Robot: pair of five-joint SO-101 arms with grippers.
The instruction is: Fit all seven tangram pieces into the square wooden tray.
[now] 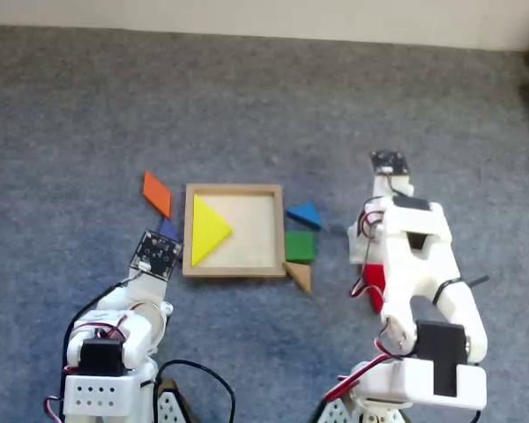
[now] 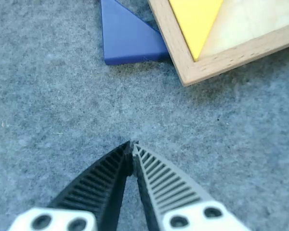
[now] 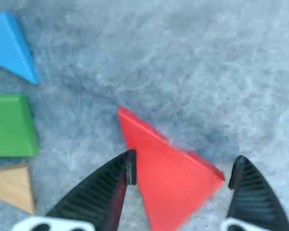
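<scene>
- One piece home, six to go: the large yellow triangle (image 1: 208, 231) lies inside the square wooden tray (image 1: 233, 189).
- The right gripper (image 3: 184, 168), jaws spread wide, straddles the red triangle (image 3: 173, 183). No squeeze yet!
- The left gripper (image 2: 133, 145) is pinched together on nothing, near the dark blue triangle (image 2: 125, 38) beside the tray's rim.
- Orange parallelogram (image 1: 157, 194), light blue triangle (image 1: 304, 214), green square (image 1: 300, 246) and tan wooden triangle (image 1: 300, 275) wait outside.

No words, numbers, labels or signs can be read anywhere, neither on the square pale wooden tray (image 1: 232, 189) nor on the flat yellow triangle (image 1: 208, 229)
</scene>
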